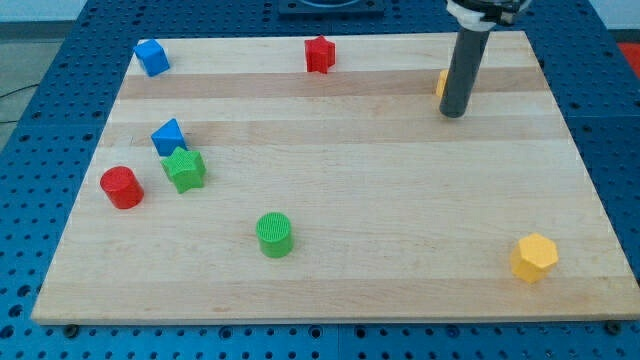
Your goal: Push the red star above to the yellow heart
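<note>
Dark rod on wooden board (330, 290) w/ coloured blocks.
My tip (454, 114) sits far right, touching a mostly hidden yellow block (441, 83); red star-shaped block (319, 54) well left; no fingers.

Pretty clearly a robotics lab bench, not anyone's home. The pale wooden board tabletop (330, 280) sits on a blue metal plate (60, 60) drilled with a regular grid of holes, the kind of mounting surface used for fixing test rigs. A straight dark rod ends in my tip (454, 113), touching the wood. Small 3D-printed-looking plastic pieces are scattered about, like the green ribbed cylinder (274, 235) well off toward the view's bottom left of my tip.
</note>
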You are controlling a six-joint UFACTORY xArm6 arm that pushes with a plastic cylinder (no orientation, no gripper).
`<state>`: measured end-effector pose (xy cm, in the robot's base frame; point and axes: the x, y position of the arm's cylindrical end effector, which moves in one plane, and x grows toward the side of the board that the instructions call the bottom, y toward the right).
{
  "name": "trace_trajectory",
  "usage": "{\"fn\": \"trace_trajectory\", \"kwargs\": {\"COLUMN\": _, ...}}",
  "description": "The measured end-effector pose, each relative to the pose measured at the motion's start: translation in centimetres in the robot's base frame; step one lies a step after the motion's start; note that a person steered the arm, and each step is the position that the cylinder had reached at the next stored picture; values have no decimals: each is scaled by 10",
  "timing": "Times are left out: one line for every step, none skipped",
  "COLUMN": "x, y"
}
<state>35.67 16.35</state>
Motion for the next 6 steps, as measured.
{"fn": "trace_trajectory", "kwargs": {"x": -11, "y": 86}}
{"fn": "trace_trajectory", "kwargs": {"x": -33, "y": 46}}
{"fn": "trace_trajectory", "kwargs": {"x": -39, "y": 18}}
{"fn": "trace_trajectory", "kwargs": {"x": -77, "y": 43}}
{"fn": "trace_trajectory", "kwargs": {"x": -45, "y": -17}}
{"fn": "trace_trajectory", "kwargs": {"x": 23, "y": -61}}
